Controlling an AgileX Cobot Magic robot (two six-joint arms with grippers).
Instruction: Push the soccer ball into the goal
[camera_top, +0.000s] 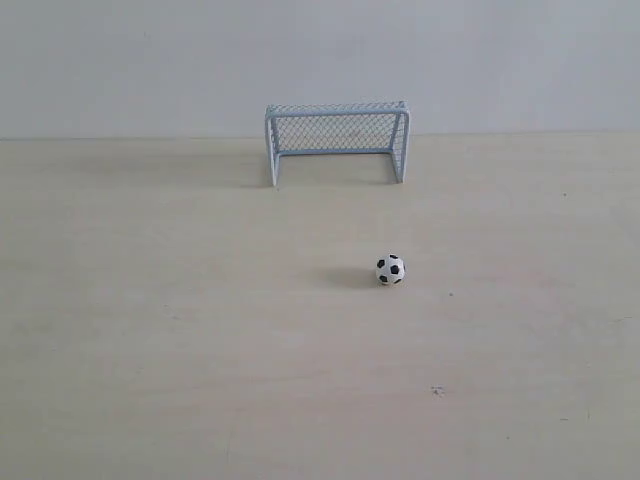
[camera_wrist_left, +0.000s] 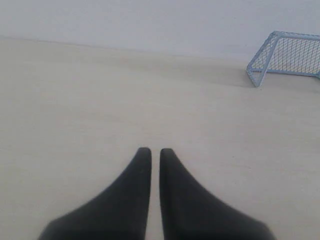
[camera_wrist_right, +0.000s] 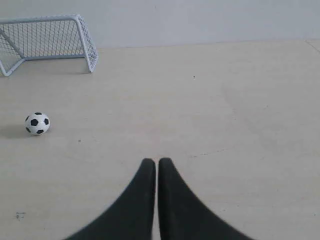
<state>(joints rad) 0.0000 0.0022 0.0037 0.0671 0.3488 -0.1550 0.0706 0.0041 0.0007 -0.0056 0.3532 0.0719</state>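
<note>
The soccer ball (camera_top: 390, 269), tiny and white with black patches, rests on the pale table in front of the goal (camera_top: 337, 138), slightly to its right. The goal has a pale blue frame with mesh netting and stands at the table's far edge. In the right wrist view the ball (camera_wrist_right: 37, 123) and the goal (camera_wrist_right: 47, 42) both show, far from my right gripper (camera_wrist_right: 156, 162), which is shut and empty. My left gripper (camera_wrist_left: 155, 151) is shut on nothing; only the goal (camera_wrist_left: 287, 57) shows in its view. Neither gripper appears in the exterior view.
The pale wooden table (camera_top: 200, 330) runs back to a plain light wall (camera_top: 320, 50). A small dark speck (camera_top: 437, 390) marks the surface in front of the ball.
</note>
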